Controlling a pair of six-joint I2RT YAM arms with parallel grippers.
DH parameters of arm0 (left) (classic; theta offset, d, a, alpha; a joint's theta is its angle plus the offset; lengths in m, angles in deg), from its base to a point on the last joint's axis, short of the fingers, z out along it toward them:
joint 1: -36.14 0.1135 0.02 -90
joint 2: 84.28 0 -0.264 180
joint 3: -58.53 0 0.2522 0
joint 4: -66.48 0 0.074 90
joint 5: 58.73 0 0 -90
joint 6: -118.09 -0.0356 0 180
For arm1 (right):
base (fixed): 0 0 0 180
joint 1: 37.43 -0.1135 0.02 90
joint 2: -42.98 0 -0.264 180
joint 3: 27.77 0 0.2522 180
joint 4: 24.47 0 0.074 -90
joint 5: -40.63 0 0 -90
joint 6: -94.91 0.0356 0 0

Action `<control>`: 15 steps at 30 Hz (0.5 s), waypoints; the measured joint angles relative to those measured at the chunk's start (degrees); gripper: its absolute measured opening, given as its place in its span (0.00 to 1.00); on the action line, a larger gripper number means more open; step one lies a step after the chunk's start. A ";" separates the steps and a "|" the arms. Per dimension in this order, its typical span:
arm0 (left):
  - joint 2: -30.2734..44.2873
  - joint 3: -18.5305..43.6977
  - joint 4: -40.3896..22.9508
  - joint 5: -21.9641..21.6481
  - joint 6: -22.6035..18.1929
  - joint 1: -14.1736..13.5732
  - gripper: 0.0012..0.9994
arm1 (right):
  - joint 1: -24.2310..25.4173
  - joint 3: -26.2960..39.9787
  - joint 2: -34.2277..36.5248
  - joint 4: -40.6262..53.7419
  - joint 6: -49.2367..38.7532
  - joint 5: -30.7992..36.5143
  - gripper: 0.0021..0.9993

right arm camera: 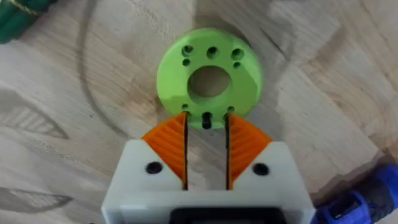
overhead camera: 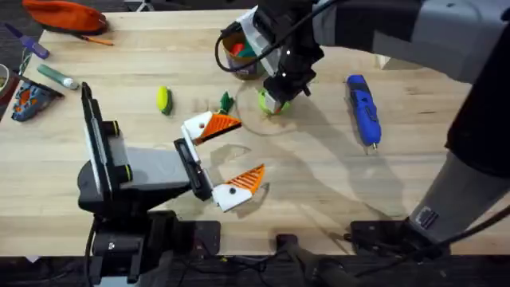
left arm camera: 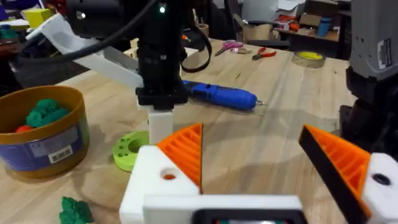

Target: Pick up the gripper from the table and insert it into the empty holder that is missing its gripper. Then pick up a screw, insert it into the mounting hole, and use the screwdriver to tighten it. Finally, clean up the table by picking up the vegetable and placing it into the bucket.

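1. Pale wood surface (overhead camera: 319,183) carries everything.
2. Right gripper (right arm camera: 206,121) is down at the green round disc (right arm camera: 210,71) w/ holes, near the middle of the surface; its jaws are nearly closed w/ a narrow gap, tips at the disc's rim over a small dark screw (right arm camera: 206,119). Can't tell whether the screw is pinched or just sits in the disc.
3. Left gripper (overhead camera: 227,159) is low on the surface, jaws wide apart, holding nothing. Both its white holder (left arm camera: 155,180) brackets carry orange pads.
4. Blue screwdriver (overhead camera: 363,108) lies flat toward the right side, well apart from both arms, tip pointing to the near edge.
5. Mustard-yellow bucket (left arm camera: 37,134) stands at the far side just behind the right arm; green and red items are inside.
6. Small green leafy veg (overhead camera: 226,101) lies between bucket and left gripper; a yellow-green veg (overhead camera: 163,100) lies further left.
7. Orange pouch (overhead camera: 64,16) and clutter sit at the far left corner.
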 joint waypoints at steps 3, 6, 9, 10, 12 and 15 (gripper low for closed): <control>0.00 0.00 0.00 0.00 0.00 0.00 0.99 | -0.15 0.02 0.17 0.02 0.00 -0.02 0.27; 0.02 0.00 0.00 0.00 0.00 0.00 0.99 | -0.15 0.04 0.17 0.00 0.00 -0.02 0.24; 0.00 0.00 0.00 0.00 0.00 0.00 0.99 | -0.15 0.04 0.17 0.00 0.00 -0.02 0.20; 0.00 0.00 0.00 0.00 0.00 0.00 0.99 | -0.15 0.04 0.17 0.00 0.00 -0.01 0.19; 0.00 0.00 0.00 0.00 0.00 0.00 0.99 | -0.15 0.04 0.17 0.00 0.00 -0.02 0.16; 0.00 0.00 0.00 0.00 0.00 0.00 0.99 | -0.15 0.04 0.17 0.00 -0.02 -0.02 0.12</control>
